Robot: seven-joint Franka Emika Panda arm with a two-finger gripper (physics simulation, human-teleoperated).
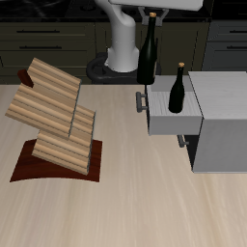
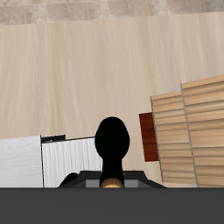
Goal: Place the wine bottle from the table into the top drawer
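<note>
My gripper (image 1: 150,19) is shut on the neck of the wine bottle (image 1: 147,56), a slim near-black bottle that hangs upright above the table (image 1: 145,207), by the outer end of the grey cabinet's open drawer. The top drawer (image 1: 162,121) is pulled open toward the rack, its bar handle (image 1: 141,99) at its outer end. An identical twin bottle (image 1: 178,90) stands upright inside the open drawer. In the wrist view the held bottle (image 2: 112,140) shows from above beside the drawer's ribbed floor (image 2: 68,162). My gripper (image 2: 109,182) grips just below the tan cap.
A slatted wooden rack (image 1: 56,111) on a dark brown base stands on the table beside the drawer's outer end; it also shows in the wrist view (image 2: 188,131). The lower drawer's handle (image 1: 181,142) sticks out below the open drawer. The robot's base (image 1: 121,48) is behind.
</note>
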